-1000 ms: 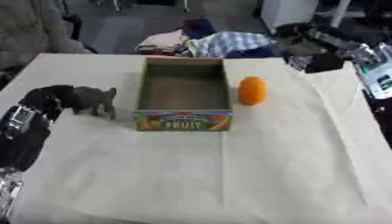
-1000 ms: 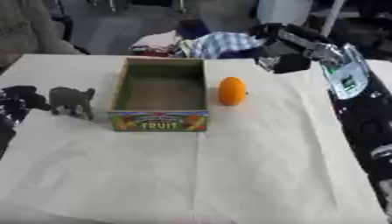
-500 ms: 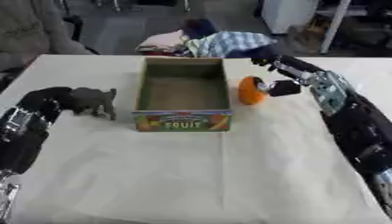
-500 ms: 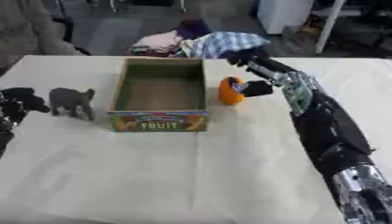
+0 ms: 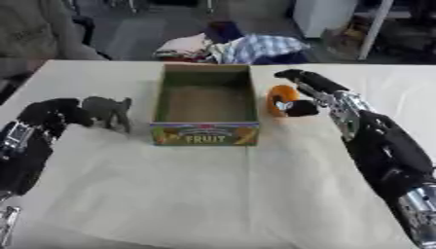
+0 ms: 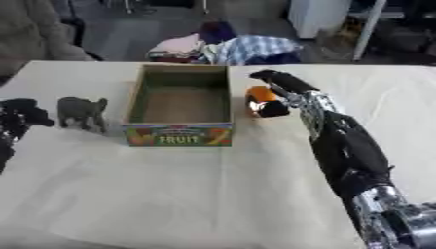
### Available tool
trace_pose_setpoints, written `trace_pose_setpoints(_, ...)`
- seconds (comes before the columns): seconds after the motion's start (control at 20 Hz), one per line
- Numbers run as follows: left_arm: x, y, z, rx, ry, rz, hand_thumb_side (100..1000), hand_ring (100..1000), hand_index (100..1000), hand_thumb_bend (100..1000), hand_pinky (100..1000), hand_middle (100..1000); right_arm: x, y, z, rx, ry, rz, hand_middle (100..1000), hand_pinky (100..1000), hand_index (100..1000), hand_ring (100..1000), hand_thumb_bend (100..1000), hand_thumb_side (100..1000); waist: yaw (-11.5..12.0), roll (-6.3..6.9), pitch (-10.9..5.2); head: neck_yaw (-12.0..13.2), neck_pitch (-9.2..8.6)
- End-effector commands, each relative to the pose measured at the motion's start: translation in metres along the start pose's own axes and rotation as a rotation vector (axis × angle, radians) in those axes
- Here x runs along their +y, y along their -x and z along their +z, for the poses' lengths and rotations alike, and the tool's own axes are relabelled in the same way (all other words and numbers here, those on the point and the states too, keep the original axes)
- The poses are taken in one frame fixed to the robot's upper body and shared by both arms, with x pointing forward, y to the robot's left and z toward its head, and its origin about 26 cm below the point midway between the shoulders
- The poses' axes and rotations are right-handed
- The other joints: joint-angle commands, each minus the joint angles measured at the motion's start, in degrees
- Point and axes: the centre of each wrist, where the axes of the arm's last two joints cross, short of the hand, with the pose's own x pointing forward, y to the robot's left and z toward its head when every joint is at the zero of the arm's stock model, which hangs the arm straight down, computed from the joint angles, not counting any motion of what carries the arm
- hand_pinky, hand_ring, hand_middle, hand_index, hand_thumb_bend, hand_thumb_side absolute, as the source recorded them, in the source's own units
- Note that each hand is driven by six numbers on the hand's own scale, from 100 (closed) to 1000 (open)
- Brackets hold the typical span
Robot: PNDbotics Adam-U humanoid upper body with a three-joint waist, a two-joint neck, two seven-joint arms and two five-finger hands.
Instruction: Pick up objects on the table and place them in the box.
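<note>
Orange ball (image 5: 279, 97) sits on the table (image 5: 213, 194), just beside the right wall of the box (image 5: 204, 104). The right hand (image 5: 306, 92) has its fingers open round the ball, thumb low and fingers over the top. To do this well, it should close snugly, lift straight up above the wall, then move left over the box. A grey toy elephant (image 5: 109, 111) waits left of the box, with the left hand (image 5: 47, 116) near it, fingers open.
</note>
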Motion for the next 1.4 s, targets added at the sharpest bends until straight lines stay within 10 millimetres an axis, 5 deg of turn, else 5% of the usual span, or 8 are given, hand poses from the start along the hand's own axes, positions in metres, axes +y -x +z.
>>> trace_pose_setpoints(0.05, 0.003, -0.007, -0.003, -0.021, 0.013, -0.018, 845, 685, 788, 250, 1000, 634, -0.009, 0.002, -0.001, 0.023, 0.010, 0.061, 924, 870, 1000, 956, 100, 626, 0.1, 0.29, -0.70, -0.1, 0.28)
trace_pose_setpoints(0.3, 0.003, -0.007, -0.003, -0.021, 0.014, -0.018, 846, 686, 788, 249, 1000, 634, -0.005, 0.004, 0.001, 0.035, -0.007, 0.082, 887, 870, 1000, 948, 100, 626, 0.1, 0.32, -0.72, -0.1, 0.28)
trace_pose_setpoints(0.6, 0.003, -0.007, -0.003, -0.021, 0.014, -0.017, 847, 687, 788, 249, 1000, 635, -0.003, 0.002, 0.001, 0.110, -0.012, 0.182, 702, 797, 893, 831, 256, 339, 0.1, 0.44, -0.75, -0.3, 0.28)
trace_pose_setpoints(0.85, 0.002, -0.006, -0.003, -0.020, 0.014, -0.014, 848, 688, 788, 250, 1000, 635, 0.003, -0.001, 0.000, 0.146, 0.027, 0.249, 462, 718, 645, 726, 361, 100, 0.2, 0.50, -0.75, -0.4, 0.28)
trace_pose_setpoints(1.15, 0.003, -0.006, -0.003, -0.019, 0.011, -0.013, 848, 689, 788, 252, 1000, 634, -0.003, 0.001, 0.000, 0.148, 0.123, 0.276, 250, 628, 369, 587, 378, 100, 0.2, 0.38, -0.81, -0.3, 0.28)
trace_pose_setpoints(1.4, 0.003, -0.006, -0.003, -0.017, 0.010, -0.014, 847, 690, 788, 251, 1000, 634, -0.028, -0.001, -0.002, 0.088, 0.213, 0.244, 214, 597, 336, 552, 277, 100, 0.1, 0.23, -0.94, -0.2, 0.28)
